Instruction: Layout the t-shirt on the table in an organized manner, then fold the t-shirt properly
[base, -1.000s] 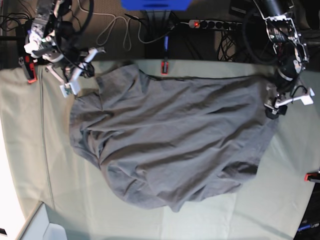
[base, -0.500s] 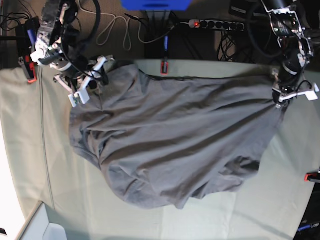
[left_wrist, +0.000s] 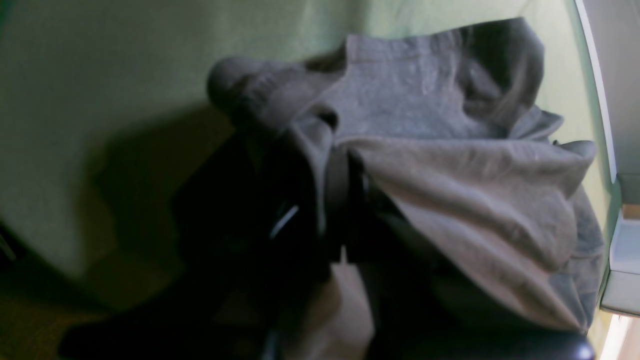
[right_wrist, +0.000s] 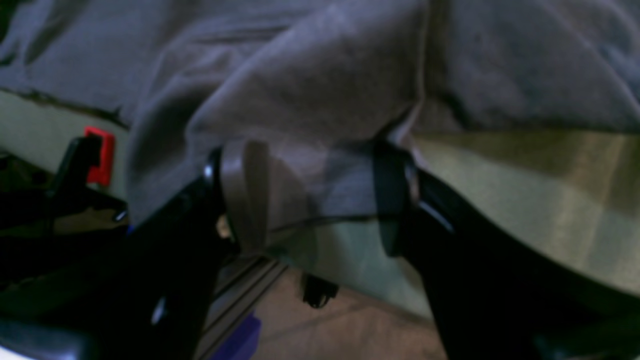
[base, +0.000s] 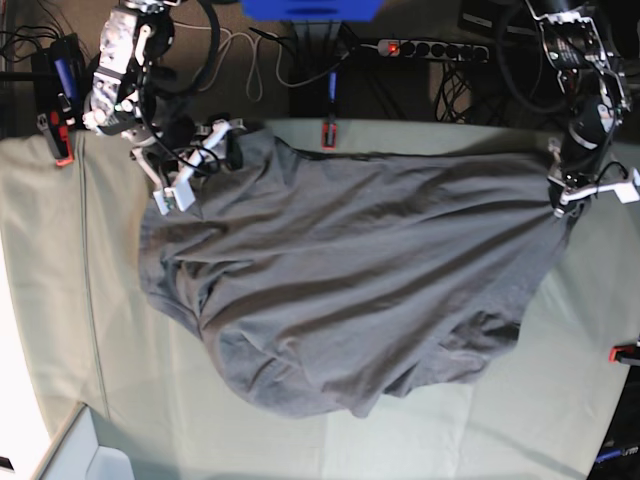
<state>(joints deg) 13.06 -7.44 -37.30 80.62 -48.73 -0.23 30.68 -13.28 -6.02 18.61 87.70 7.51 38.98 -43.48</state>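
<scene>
The dark grey t-shirt lies rumpled across the pale green table. At the shirt's right edge my left gripper is shut on the cloth. The left wrist view shows that gripper with a fold of t-shirt pinched in it, above the table. My right gripper stands open at the shirt's top left corner. In the right wrist view that gripper has its fingers wide apart, and the t-shirt hem hangs between them over the table.
Red clamps grip the table's edges; one clamp shows beside my right gripper. A power strip and cables lie behind the far edge. A white box stands at the lower left corner.
My left gripper has shut on the shirt's right edge and drawn it slightly up and outward. My right arm has moved right to the shirt's top left corner, and its jaws have opened.
</scene>
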